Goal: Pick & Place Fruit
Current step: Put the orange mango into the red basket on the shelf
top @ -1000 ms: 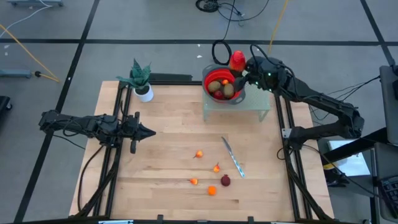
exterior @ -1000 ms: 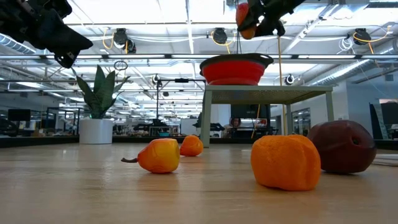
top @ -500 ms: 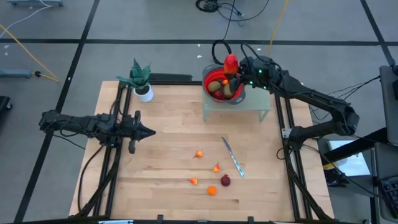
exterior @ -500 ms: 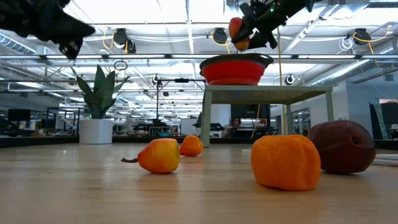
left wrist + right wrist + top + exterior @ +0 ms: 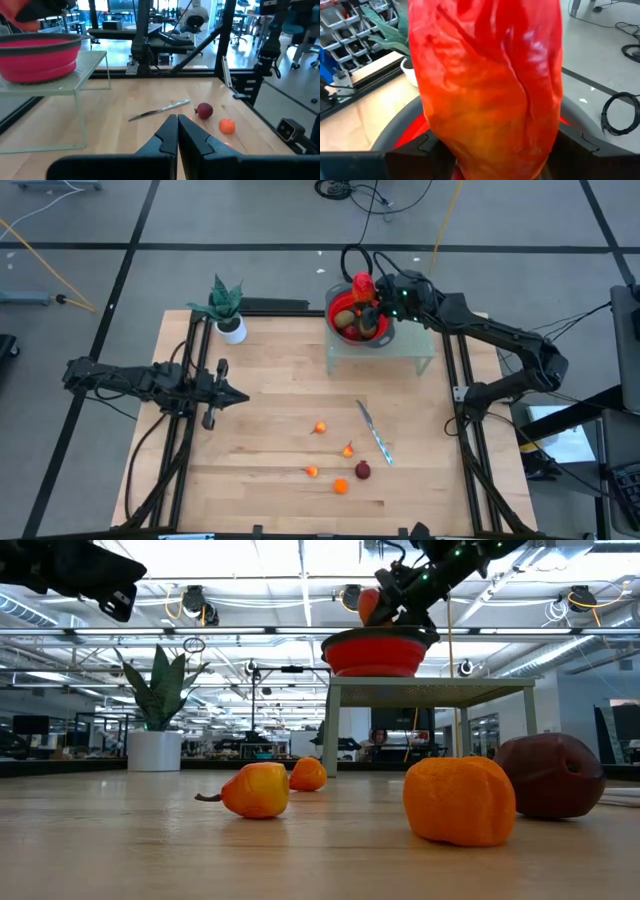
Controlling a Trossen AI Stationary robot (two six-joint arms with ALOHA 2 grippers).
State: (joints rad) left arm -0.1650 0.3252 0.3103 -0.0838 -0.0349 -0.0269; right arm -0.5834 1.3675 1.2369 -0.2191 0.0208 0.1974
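Note:
My right gripper [image 5: 372,294] is shut on the elongated red-orange piece [image 5: 363,284], which hovers over the red bowl with grey rim [image 5: 384,336] on a small stand [image 5: 420,348]. In the low view the piece [image 5: 369,604] sits just above the bowl's rim [image 5: 378,637]. An olive-brown oval [image 5: 343,320] lies in the bowl. Several tiny orange pieces [image 5: 319,427] [image 5: 341,486] and a dark red ball [image 5: 362,470] rest on the table. My left gripper [image 5: 240,395] waits shut at the table's left [image 5: 177,134]. My right gripper pinches the red-orange piece between its two fingers, at the piece's lower part [image 5: 485,150]. The fingers [image 5: 420,150] reach in from the table's right side. The piece stands roughly upright and is lifted clear, above the bowl.
A slim knife [image 5: 375,432] lies right of the loose fruit, also in the left wrist view as a knife [image 5: 160,110]. A potted plant [image 5: 226,308] stands at the far left corner. Bare wood lies between my left gripper and the fruit.
My right gripper has carried the red-orange piece toward the table's left and downward, from over the bowl's right part to a spot just above its rim. It has stayed shut on the piece.

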